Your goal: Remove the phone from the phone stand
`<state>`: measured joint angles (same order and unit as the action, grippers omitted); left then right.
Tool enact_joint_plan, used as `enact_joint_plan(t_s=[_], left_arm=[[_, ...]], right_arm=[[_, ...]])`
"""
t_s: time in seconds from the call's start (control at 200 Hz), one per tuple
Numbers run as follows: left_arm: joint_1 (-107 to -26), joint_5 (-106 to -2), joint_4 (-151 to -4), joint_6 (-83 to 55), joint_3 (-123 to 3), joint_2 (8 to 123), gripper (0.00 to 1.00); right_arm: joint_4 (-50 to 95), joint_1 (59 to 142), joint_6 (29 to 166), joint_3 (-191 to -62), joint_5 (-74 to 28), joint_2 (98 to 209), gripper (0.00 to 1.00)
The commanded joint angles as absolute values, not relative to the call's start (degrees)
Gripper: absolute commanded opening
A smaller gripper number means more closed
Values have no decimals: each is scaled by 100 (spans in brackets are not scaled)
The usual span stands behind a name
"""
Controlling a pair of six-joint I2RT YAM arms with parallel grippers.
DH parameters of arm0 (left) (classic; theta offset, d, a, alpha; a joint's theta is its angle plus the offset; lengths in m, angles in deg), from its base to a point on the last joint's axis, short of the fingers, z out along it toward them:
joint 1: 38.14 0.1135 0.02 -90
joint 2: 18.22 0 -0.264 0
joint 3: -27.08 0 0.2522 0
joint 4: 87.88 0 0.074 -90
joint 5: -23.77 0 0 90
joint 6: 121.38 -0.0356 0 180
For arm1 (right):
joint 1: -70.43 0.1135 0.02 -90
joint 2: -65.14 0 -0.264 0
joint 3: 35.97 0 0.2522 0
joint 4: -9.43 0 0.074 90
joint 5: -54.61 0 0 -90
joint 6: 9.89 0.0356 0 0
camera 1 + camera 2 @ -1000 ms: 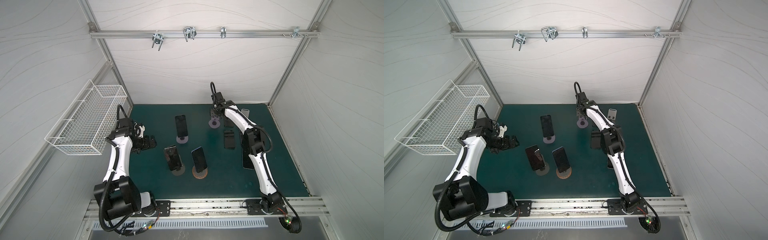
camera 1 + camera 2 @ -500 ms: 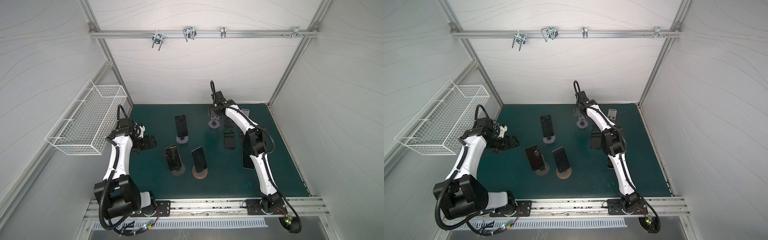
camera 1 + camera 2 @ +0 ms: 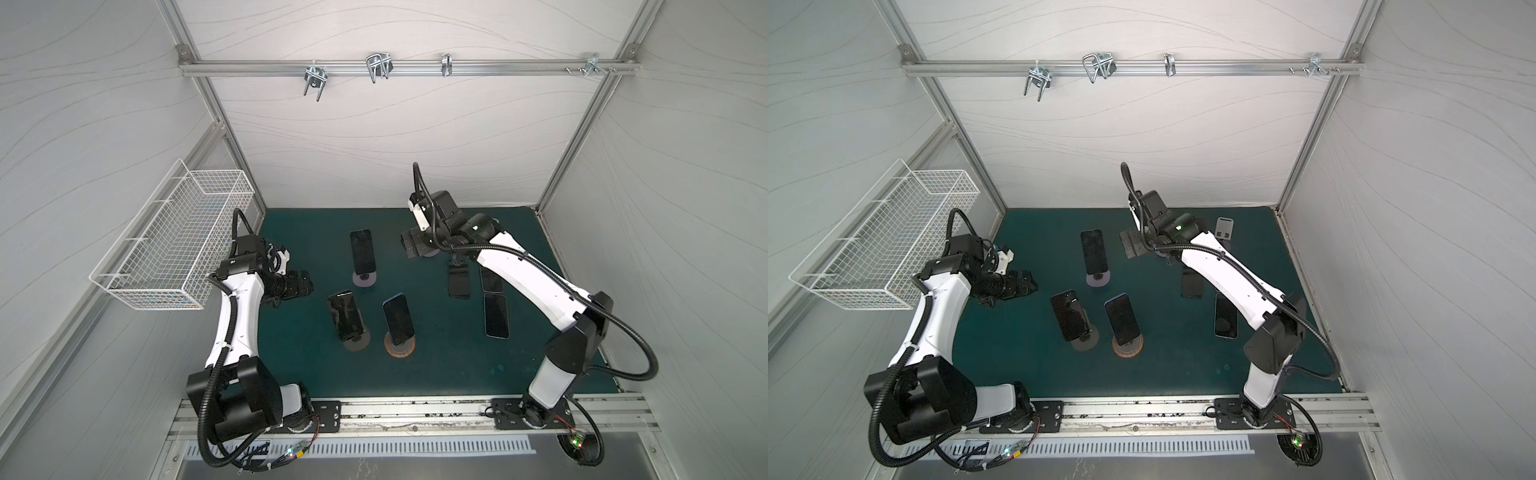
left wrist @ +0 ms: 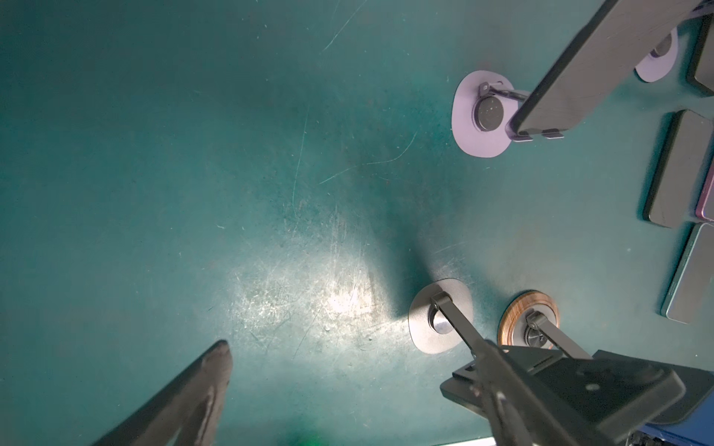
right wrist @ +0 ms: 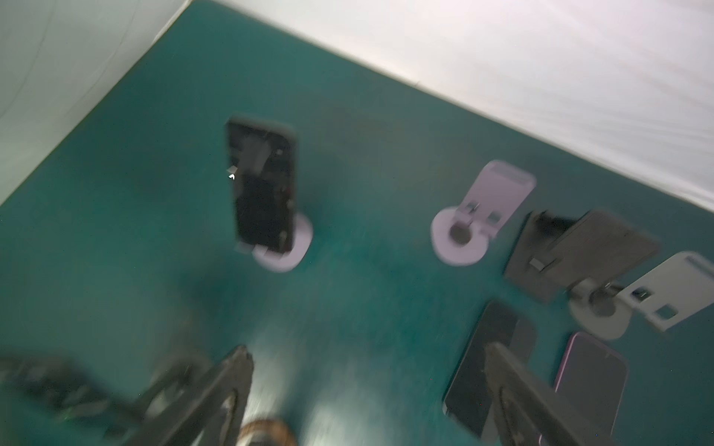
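Three dark phones lean on stands in both top views: a far one [image 3: 361, 252] on a lavender-based phone stand [image 3: 365, 280], one [image 3: 344, 313] on a grey base [image 3: 357, 343], and one [image 3: 398, 319] on a wooden base [image 3: 400, 346]. My right gripper [image 3: 415, 246] hovers open and empty over the back of the mat, right of the far phone [image 5: 262, 189]. Its wrist view is blurred, with fingers [image 5: 216, 394] spread wide. My left gripper [image 3: 300, 285] hangs open and empty left of the stands. One finger [image 4: 193, 394] shows over bare mat near the grey base [image 4: 440, 316].
Three phones [image 3: 458, 283] [image 3: 491, 281] [image 3: 496, 316] lie flat on the green mat's right side. Empty stands sit at the back: lavender [image 5: 483, 216], black [image 5: 579, 255] and white [image 3: 1224, 227]. A wire basket [image 3: 174, 245] hangs on the left wall.
My right gripper's jaws have gone from shut to wide open, and its wrist has swung slightly left. The left arm has not moved.
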<state>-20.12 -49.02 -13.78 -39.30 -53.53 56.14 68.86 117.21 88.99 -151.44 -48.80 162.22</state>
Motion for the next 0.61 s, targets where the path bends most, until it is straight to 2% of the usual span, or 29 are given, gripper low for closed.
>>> enact_joint_plan(t_s=[0.0, 0.31, 0.6], left_arm=[[-1988, -4977, -1216, -4131, -5610, 5459, 99], [-1991, -5018, -1198, -4123, -5574, 5361, 99], [-1986, -5032, -1286, -4095, -5457, 5236, 99]], right_arm=[[7342, 12034, 9122, -14558, -4535, 15763, 95], [7263, 12759, 9777, -13576, -3824, 14734, 99], [6543, 13360, 10046, -12708, -4293, 14676, 99]])
